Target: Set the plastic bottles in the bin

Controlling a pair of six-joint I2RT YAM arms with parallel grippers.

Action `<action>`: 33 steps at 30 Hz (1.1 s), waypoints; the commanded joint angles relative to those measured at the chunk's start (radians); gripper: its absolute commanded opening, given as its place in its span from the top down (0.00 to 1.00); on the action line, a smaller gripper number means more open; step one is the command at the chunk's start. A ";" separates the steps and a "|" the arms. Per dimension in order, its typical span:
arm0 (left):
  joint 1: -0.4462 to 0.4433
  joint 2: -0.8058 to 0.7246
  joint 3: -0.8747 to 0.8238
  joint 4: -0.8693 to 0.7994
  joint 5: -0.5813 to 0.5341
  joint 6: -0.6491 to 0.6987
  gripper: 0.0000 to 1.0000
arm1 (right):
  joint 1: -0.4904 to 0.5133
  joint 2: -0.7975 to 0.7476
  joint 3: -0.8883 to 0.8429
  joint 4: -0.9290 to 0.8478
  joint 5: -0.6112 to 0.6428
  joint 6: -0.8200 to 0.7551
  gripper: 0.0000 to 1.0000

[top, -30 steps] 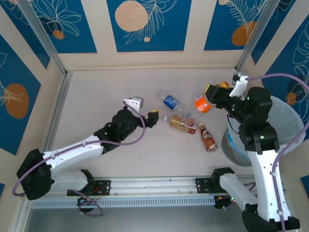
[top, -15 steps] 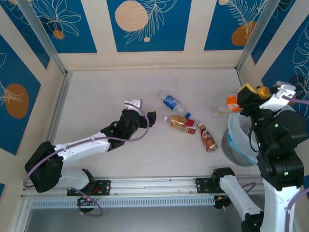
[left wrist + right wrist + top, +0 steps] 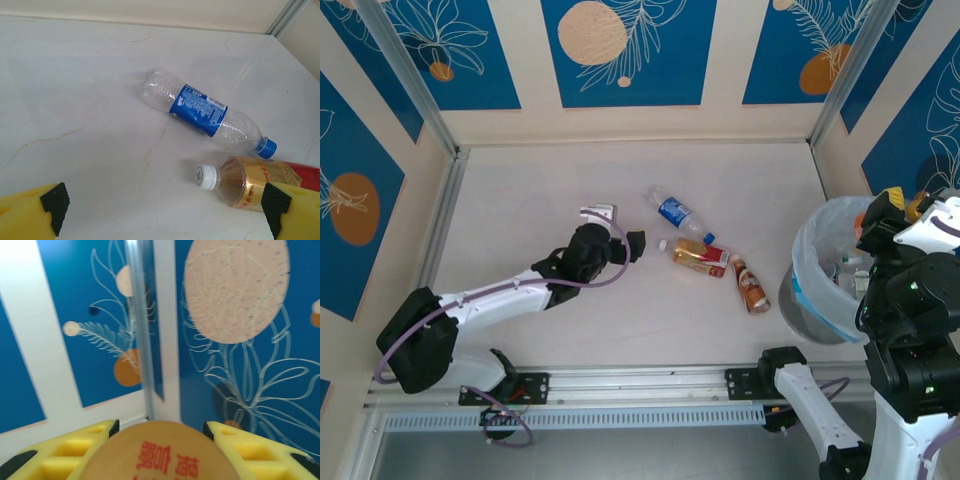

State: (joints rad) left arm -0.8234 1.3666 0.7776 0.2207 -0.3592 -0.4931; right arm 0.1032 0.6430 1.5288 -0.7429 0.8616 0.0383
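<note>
— How far along are you?

— Partway, by my reading. On the near right, the bin (image 3: 803, 285) holds what look like bottles. Your right gripper (image 3: 160, 440) hangs over it, clamped on a bottle with a tan-orange cap (image 3: 165, 455) printed in red.

— What's left?

— Three lie mid-table: a brown bottle (image 3: 752, 285), a gold-labelled bottle (image 3: 698, 257) and, farthest, a clear blue-labelled bottle (image 3: 675, 212). Your left gripper (image 3: 620, 230) faces the last two, fingers spread.

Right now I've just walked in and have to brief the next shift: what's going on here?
Two robot arms are clearing the table into the bin. The right gripper hangs above the bin, shut on a red-printed bottle. The left gripper is open, low over the table, facing a blue-labelled bottle and a gold-labelled bottle. A third bottle lies nearer the bin.
</note>
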 commanded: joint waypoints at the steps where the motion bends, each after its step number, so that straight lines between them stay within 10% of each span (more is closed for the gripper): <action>1: 0.016 0.011 0.042 0.001 0.030 -0.015 0.00 | 0.001 0.014 -0.007 0.010 0.130 -0.063 1.00; 15: 0.027 0.003 0.028 -0.010 0.036 -0.030 0.00 | -0.033 0.154 0.015 -0.196 0.122 0.085 1.00; 26: 0.041 0.005 0.028 -0.011 0.052 -0.045 0.00 | -0.378 0.329 0.073 -0.438 -0.179 0.175 0.96; 28: 0.042 0.007 0.028 -0.011 0.056 -0.046 0.00 | -0.426 0.372 0.074 -0.459 -0.207 0.201 0.86; 33: 0.050 0.018 0.048 -0.020 0.071 -0.044 0.00 | -0.494 0.477 0.080 -0.475 -0.137 0.277 0.15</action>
State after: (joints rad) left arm -0.7891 1.3781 0.7956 0.2153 -0.3088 -0.5259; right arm -0.3782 1.1030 1.5803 -1.1805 0.7002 0.2470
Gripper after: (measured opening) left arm 0.998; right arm 0.766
